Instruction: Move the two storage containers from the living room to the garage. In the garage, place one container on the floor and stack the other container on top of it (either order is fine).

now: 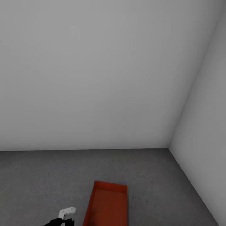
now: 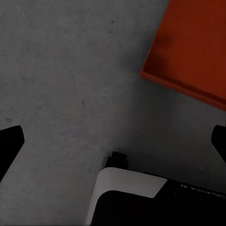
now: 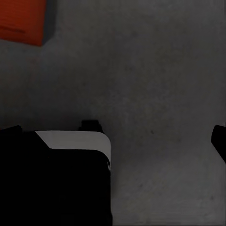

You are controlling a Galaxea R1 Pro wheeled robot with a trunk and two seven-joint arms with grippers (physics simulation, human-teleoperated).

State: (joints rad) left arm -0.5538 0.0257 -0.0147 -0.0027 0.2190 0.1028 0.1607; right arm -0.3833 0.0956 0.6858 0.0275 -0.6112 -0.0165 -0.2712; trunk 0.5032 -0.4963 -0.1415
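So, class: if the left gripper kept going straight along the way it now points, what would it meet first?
Most likely the bare grey floor. The left gripper points down at it with fingers apart, and the orange-red container lies off to one side.

The storage container is cut off by the head view's lower edge; each wrist view crops it to a corner beyond the fingertips.

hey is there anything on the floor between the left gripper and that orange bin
Nothing visible. In the left wrist view only bare grey floor lies between the open left gripper and the orange bin, which sits on the floor near the corner.
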